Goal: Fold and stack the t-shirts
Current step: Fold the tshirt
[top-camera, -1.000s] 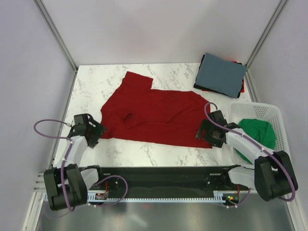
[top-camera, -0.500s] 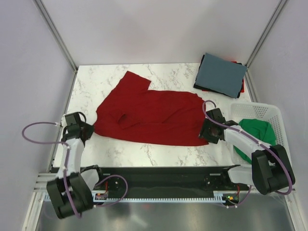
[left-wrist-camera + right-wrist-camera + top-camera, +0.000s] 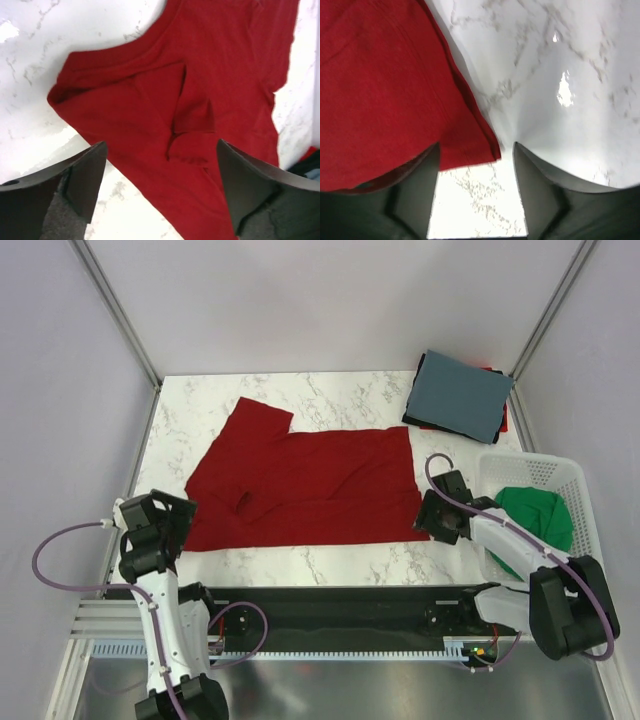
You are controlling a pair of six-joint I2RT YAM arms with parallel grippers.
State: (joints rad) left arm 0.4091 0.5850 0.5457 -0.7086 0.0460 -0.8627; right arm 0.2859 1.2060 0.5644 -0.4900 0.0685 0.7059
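Note:
A bright red t-shirt [image 3: 300, 485] lies spread flat across the marble table, one sleeve [image 3: 255, 415] pointing to the back. A small fold [image 3: 192, 117] creases it near its left end. My left gripper [image 3: 172, 525] hangs open above the shirt's near-left corner, and its fingers [image 3: 85, 175] hold nothing. At the shirt's near-right corner [image 3: 482, 150], my right gripper [image 3: 430, 517] is low and open. That corner lies just ahead of its fingertips [image 3: 427, 170], ungripped. A green t-shirt [image 3: 538, 515] is bundled in the basket. A slate-blue t-shirt [image 3: 460, 395] lies folded on top of darker ones.
The white slatted basket [image 3: 575, 485] stands at the right edge, close to my right arm. The folded stack fills the back right corner. Grey walls enclose the table [image 3: 330, 560] on three sides. A black rail [image 3: 330, 615] runs along the near edge.
The red shirt has been drawn left and toward me and now lies flatter and squarer. My left gripper shut, opened again and drew back to the near left. The right gripper barely moved.

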